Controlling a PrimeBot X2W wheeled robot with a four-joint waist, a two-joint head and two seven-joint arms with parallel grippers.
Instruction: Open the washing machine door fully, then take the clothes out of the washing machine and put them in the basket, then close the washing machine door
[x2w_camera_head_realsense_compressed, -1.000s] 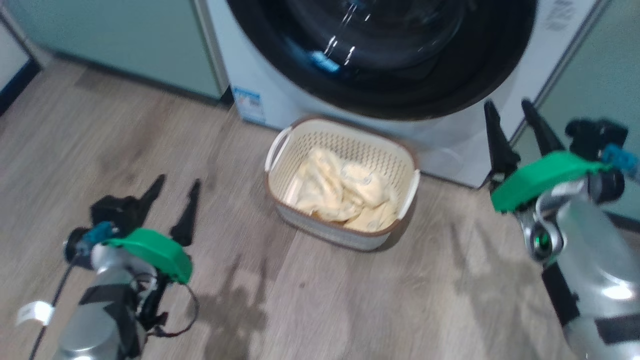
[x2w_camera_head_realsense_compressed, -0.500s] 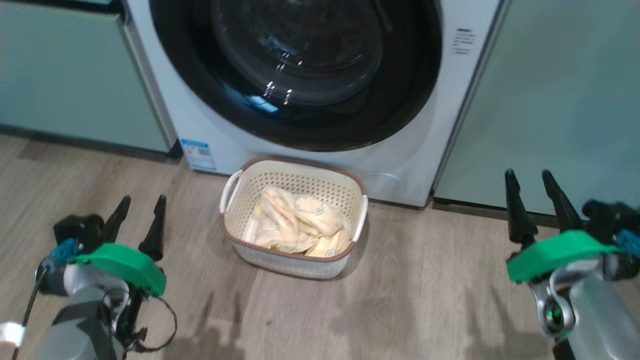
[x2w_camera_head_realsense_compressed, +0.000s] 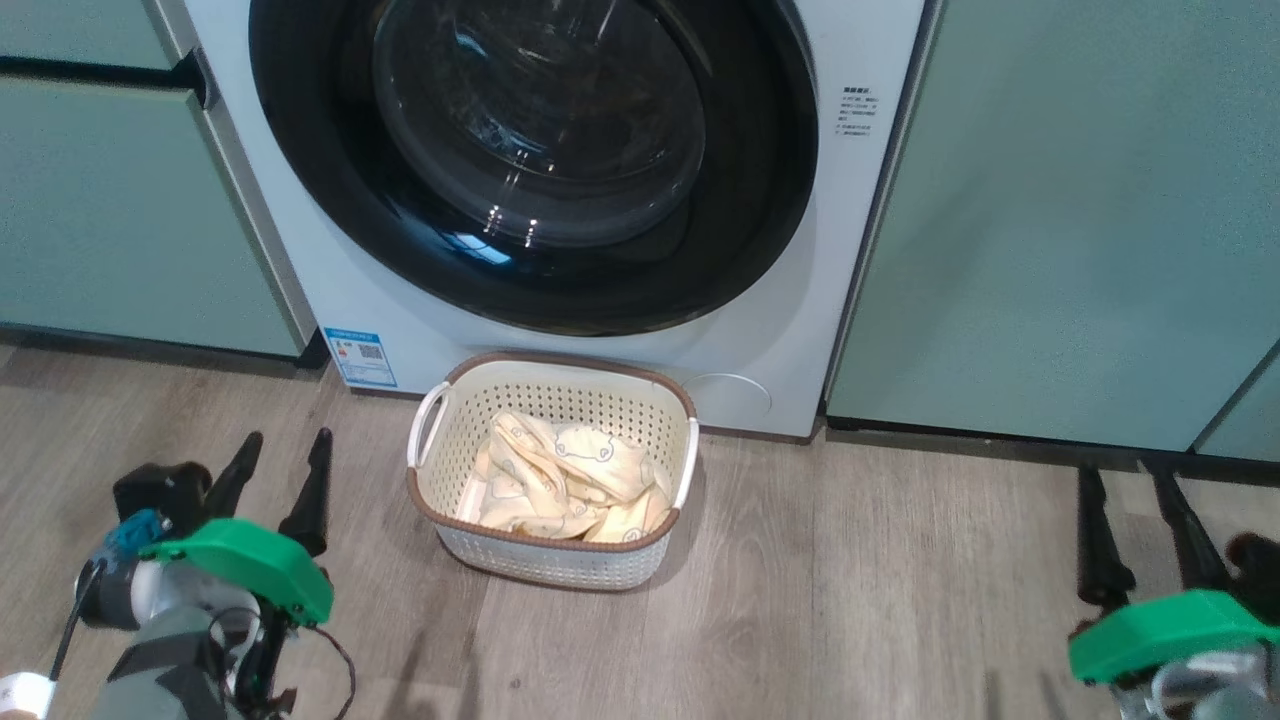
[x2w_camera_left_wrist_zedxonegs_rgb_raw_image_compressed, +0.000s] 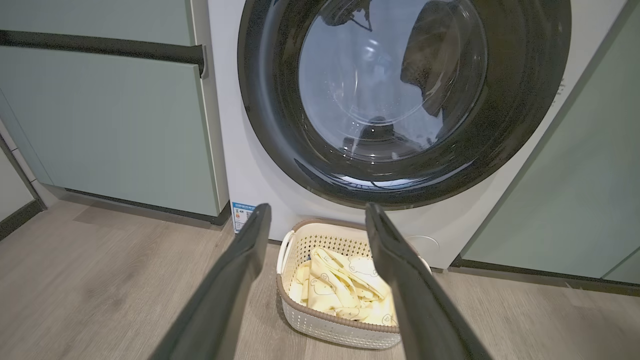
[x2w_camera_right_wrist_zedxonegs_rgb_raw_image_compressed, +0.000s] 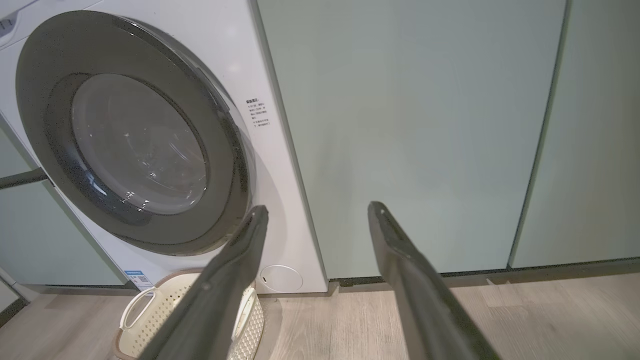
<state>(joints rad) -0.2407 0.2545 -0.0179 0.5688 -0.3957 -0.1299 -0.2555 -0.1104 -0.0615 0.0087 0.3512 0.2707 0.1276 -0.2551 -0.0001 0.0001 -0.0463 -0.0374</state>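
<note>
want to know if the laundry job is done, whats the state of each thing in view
washing machine door, shut
washing machine, closed up, door flush on its front
basket, upright on the floor in front of the machine, holding the clothes
clothes, crumpled in a pile inside the basket
left gripper, jaws open, holding nothing
right gripper, jaws open, holding nothing
cabinet doors, shut

The washing machine door (x2w_camera_head_realsense_compressed: 530, 150) runs off the head view's top edge, its glass too dark and glare-streaked to show what lies behind; the small print (x2w_camera_head_realsense_compressed: 856, 110) beside it and the blue label sticker (x2w_camera_head_realsense_compressed: 360, 357) are too small to read; the basket (x2w_camera_head_realsense_compressed: 545, 545) hides the lower folds of the clothes (x2w_camera_head_realsense_compressed: 560, 470); in the right wrist view 1 finger (x2w_camera_right_wrist_zedxonegs_rgb_raw_image_compressed: 215, 300) of the right gripper (x2w_camera_right_wrist_zedxonegs_rgb_raw_image_compressed: 317, 206) covers part of the basket, cut by the bottom edge.
</note>
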